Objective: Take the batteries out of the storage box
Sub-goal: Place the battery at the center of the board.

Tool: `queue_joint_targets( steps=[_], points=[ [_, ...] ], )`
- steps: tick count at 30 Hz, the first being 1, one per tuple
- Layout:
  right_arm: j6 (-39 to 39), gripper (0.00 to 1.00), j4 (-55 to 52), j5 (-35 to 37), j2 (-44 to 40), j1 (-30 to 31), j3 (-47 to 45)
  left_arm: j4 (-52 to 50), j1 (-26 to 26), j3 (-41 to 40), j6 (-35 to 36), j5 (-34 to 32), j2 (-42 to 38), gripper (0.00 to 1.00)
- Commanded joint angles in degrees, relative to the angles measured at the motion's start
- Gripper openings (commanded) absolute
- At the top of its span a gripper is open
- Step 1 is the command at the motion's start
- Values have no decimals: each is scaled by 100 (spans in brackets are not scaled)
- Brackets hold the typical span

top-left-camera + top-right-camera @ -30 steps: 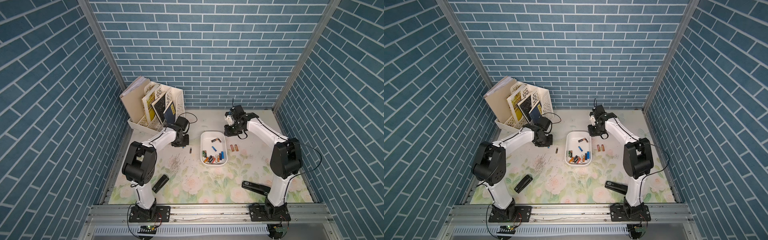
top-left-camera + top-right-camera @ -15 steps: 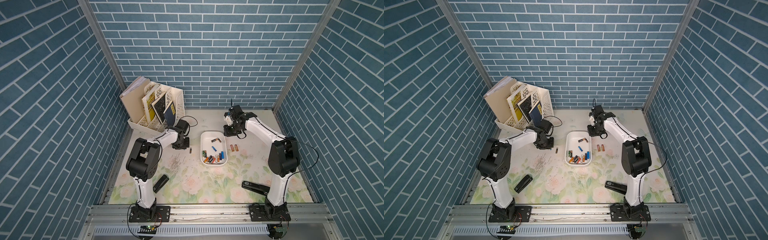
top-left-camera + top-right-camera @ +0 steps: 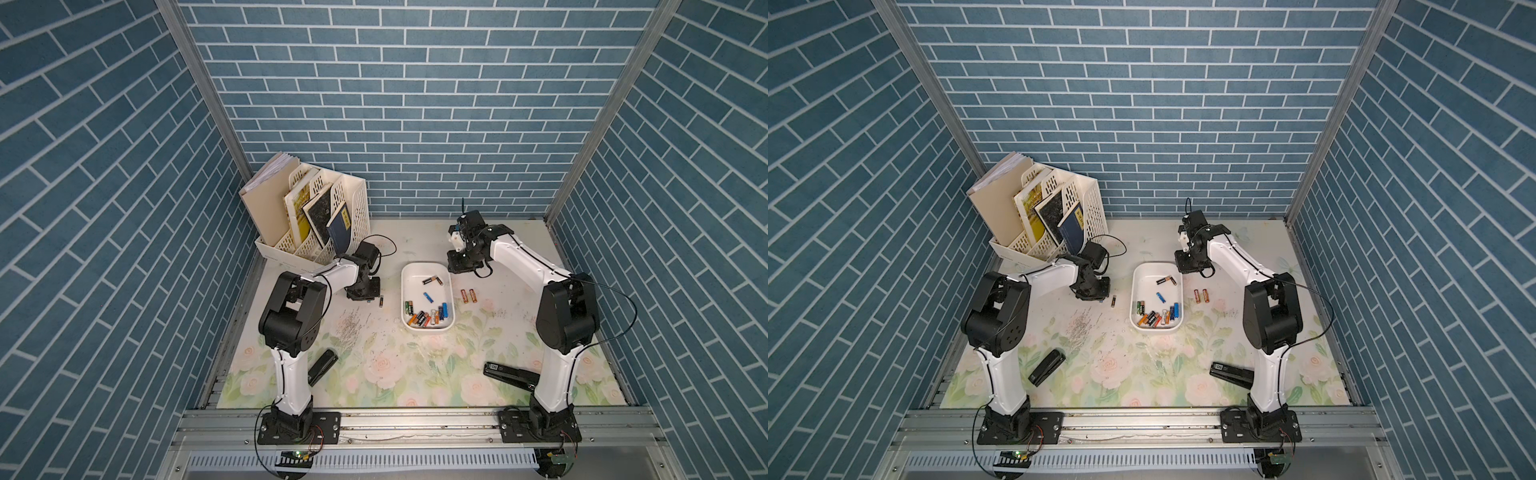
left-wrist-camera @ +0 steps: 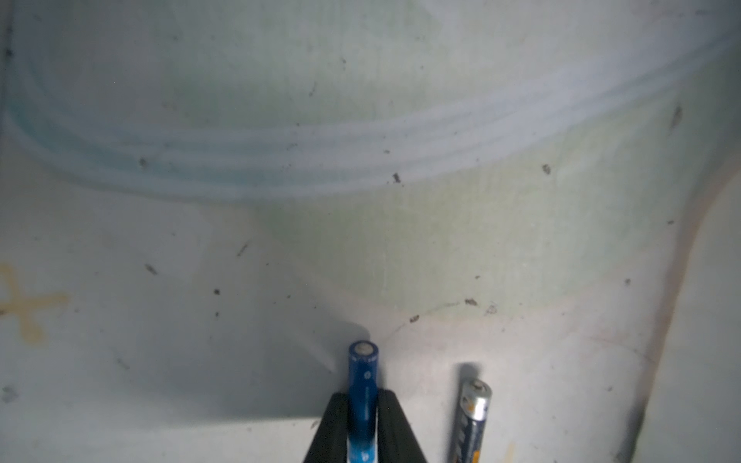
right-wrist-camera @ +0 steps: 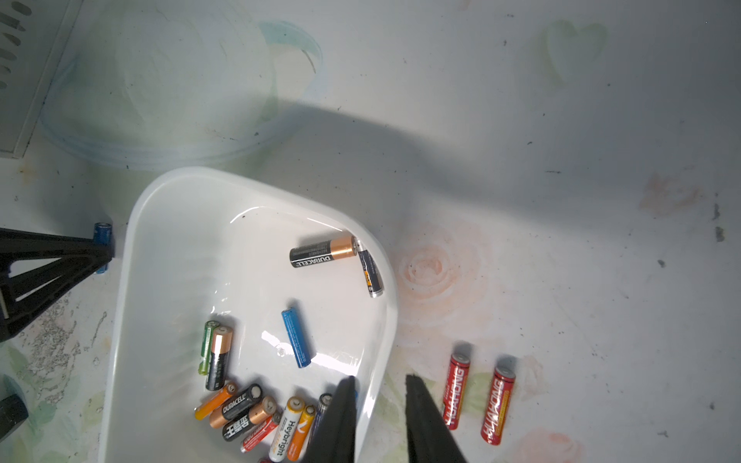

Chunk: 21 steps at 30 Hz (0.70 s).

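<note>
The storage box is a shallow white tray in the middle of the mat. Several batteries lie inside it. My left gripper is low over the mat to the left of the box, shut on a blue battery. A dark battery lies beside it on the mat. My right gripper hovers over the box's far right rim, slightly open and empty. Two red batteries lie right of the box.
A cream file rack with books stands at the back left, close behind my left arm. One black stapler lies front left, another front right. Loose staples are scattered left of the box.
My left arm's elbow has swung inward and its gripper has sunk a little toward the mat with the blue battery. The right arm has hardly moved.
</note>
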Motion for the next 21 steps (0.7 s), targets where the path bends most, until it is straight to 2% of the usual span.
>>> queue_joint_targets(
  steps=[1, 8, 21],
  points=[
    [104, 26, -174, 86, 93, 28, 179, -46, 25, 96, 86, 28, 153, 19],
    [107, 26, -169, 83, 84, 29, 177, -21, -10, -78, 29, 97, 116, 16],
    [90, 26, -155, 56, 67, 30, 197, 36, -200, -367, -184, 150, -93, 15]
  ],
)
